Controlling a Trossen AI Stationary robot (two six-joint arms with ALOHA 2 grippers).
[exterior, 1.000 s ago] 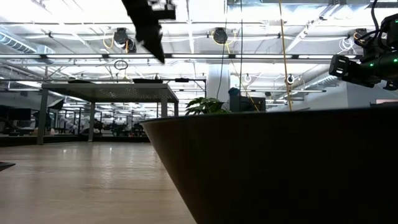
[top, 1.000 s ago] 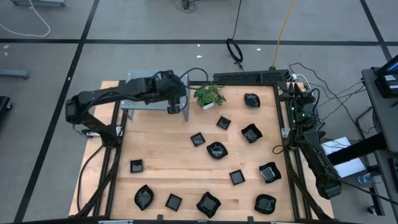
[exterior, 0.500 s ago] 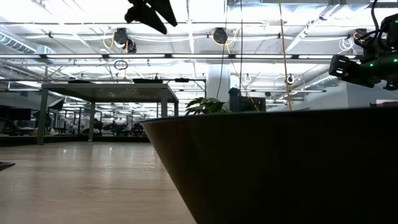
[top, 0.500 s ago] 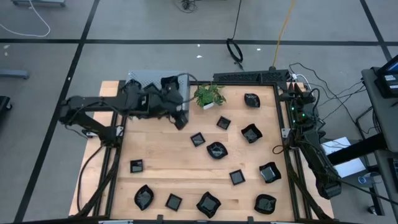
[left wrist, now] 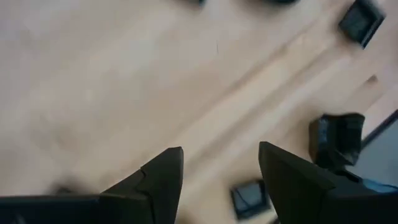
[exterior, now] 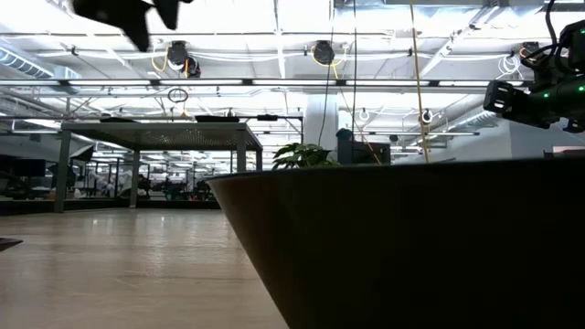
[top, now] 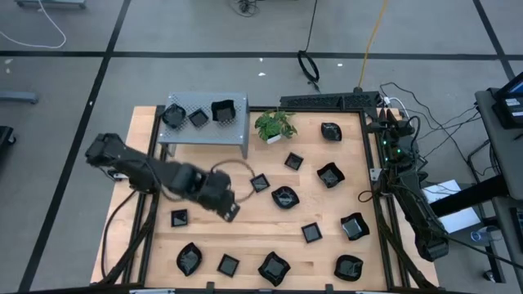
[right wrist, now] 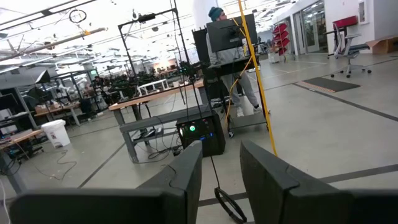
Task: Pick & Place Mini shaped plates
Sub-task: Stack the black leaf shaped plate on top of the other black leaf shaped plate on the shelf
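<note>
Several small glossy black mini shaped plates lie scattered on the wooden table [top: 212,175], among them a square one [top: 179,218] and another [top: 260,182]. Three more [top: 198,118] rest on a grey rack [top: 204,135] at the far left. My left gripper [top: 231,211] hangs over bare wood between those two table plates, pointing steeply down, open and holding nothing [left wrist: 221,168]. In its wrist view, plates [left wrist: 339,140] [left wrist: 249,196] lie beyond the fingertips. My right arm [top: 413,208] rests along the table's right edge, its gripper [right wrist: 221,168] open and pointing out into the room.
A small green potted plant [top: 274,125] stands beside the rack at the far edge. One black dish [exterior: 411,247] sits right in front of the low camera and fills much of that view. Bare wood lies left of centre. A person stands far off in the room [right wrist: 224,37].
My left gripper has swung from over the grey rack toward the table's near edge and a little down, rolling about its own axis as it went. It now hangs over the wood left of centre. The plates on the rack have come into view.
</note>
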